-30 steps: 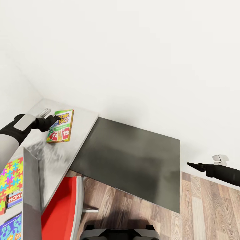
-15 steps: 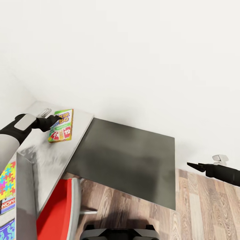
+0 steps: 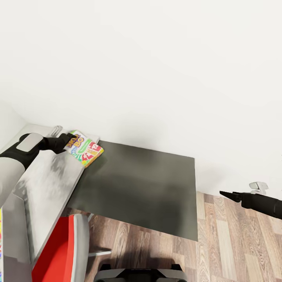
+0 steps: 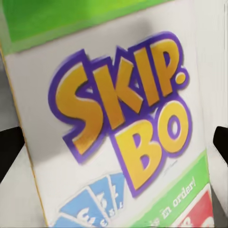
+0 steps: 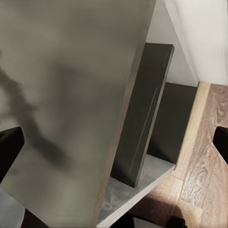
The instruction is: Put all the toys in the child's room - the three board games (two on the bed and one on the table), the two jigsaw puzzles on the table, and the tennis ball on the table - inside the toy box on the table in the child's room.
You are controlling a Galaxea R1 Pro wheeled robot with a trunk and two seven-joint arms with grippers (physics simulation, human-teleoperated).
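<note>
In the head view, the left gripper point(image 3: 69, 138) is seen at the far corner of the grey table point(image 3: 43, 184), its black tip against the near end of the Skip-Bo board game point(image 3: 84, 148). The box is tilted and skewed, its far corner hanging past the table edge over the dark lower surface point(image 3: 137, 184), which suggests it is held, or at least tipped up, rather than lying flat. Whether the jaws are truly clamped on it cannot be told from this angle. The right gripper point(image 3: 231, 195) is held out over the wooden floor point(image 3: 235, 243), well apart from the table and carrying nothing; its fingers appear drawn together into a point, probably parked out of the way while the left arm works. A red chair point(image 3: 58, 254) is tucked under the table's near edge.

In the left wrist view, the Skip-Bo lid point(image 4: 114, 123) is seen very close, with a dark finger point(image 4: 9, 152) at each side edge. The box is thus bracketed between spread fingers, yet actual contact is not shown.

In the right wrist view, the grey tabletop, a dark panel point(image 5: 142, 118) beneath it and a strip of floor are seen. Two dark fingers point(image 5: 9, 147) stand far apart, so the head view's impression is contradicted.
</note>
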